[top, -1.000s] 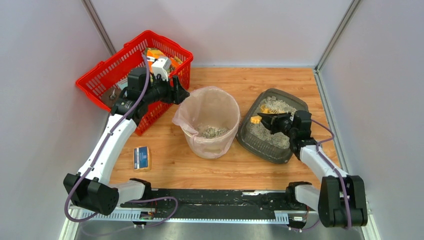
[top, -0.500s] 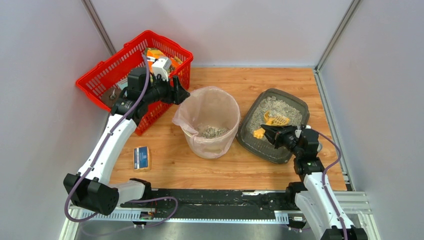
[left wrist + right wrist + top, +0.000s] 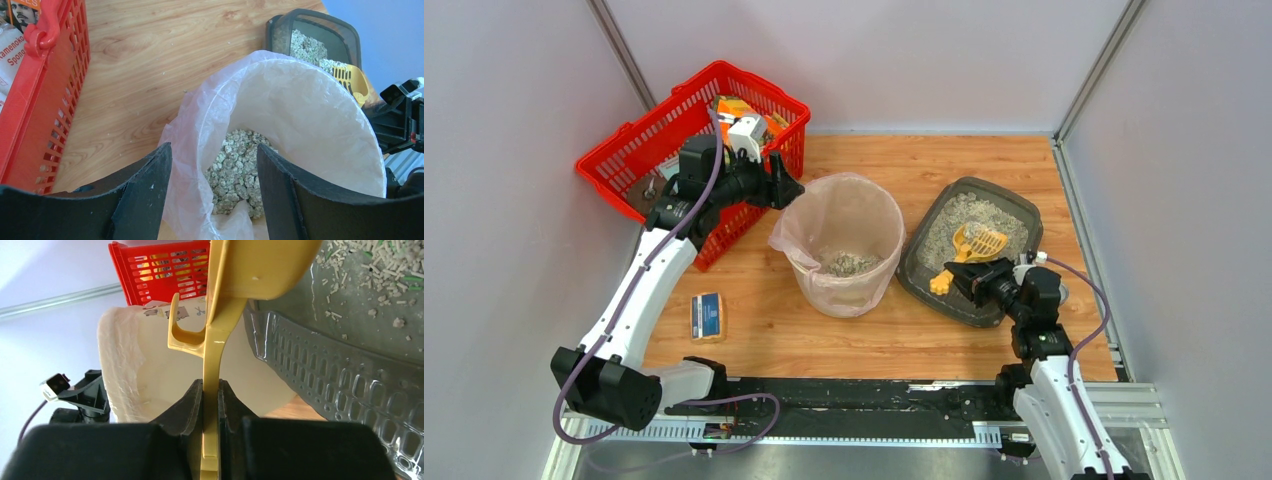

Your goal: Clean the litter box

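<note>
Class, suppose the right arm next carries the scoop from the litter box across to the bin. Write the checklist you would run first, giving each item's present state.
1. Right gripper shut on the yellow scoop by its handle: ok.
2. Scoop holds litter: cannot tell how much.
3. Bin mouth open, liner folded over its rim: ok.
4. Bin held steady: probably not ok; the left gripper hovers by the rim with its jaws open.
5. Nothing stands between the litter box and the bin: ok.
</note>
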### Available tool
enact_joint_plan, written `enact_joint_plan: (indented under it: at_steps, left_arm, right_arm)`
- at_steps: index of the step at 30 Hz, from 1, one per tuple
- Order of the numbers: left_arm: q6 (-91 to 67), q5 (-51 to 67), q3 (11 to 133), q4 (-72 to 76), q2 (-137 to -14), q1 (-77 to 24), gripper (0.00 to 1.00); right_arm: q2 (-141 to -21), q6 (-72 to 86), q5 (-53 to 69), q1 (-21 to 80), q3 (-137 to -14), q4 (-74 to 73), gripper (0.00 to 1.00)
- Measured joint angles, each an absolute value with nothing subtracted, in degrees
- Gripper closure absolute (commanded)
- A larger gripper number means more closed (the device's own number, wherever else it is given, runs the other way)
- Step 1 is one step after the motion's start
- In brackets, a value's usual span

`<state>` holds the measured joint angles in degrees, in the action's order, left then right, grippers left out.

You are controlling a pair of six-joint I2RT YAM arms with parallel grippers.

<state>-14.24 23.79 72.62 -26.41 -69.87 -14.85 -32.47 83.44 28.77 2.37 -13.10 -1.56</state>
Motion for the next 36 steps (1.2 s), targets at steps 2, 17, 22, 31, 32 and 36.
enact_joint_plan:
  at_steps: [2, 17, 22, 31, 32, 36]
  left_arm:
    - [-14.3, 23.9, 72.6, -26.4, -69.8, -14.9, 0.29]
    - [-15.1, 23.9, 69.0, -25.4, -65.5, -14.9, 0.29]
    - [-15.1, 23.9, 68.9, -25.4, -65.5, -14.9, 0.29]
    - [-15.1, 23.9, 68.9, -25.4, -65.5, -14.9, 0.29]
    - [-15.1, 23.9, 68.9, -25.4, -65.5, -14.9, 0.29]
    - [-15.1, 24.0, 68.9, -25.4, -65.5, -14.9, 0.30]
  right_arm:
    - [-32.1, 81.5, 28.9, 2.4, -13.1, -1.4, 1.00]
    - [-28.1, 78.9, 34.5, 0.8, -8.0, 6.8, 1.00]
    - [-25.5, 80.8, 35.7, -0.8, -6.7, 11.3, 1.00]
    - [-24.0, 80.1, 37.1, -1.7, -6.0, 10.2, 1.00]
    - [-23.5, 79.5, 37.1, -1.8, -6.1, 9.7, 1.00]
    - [-21.8, 79.5, 38.6, -2.1, -5.8, 9.6, 1.00]
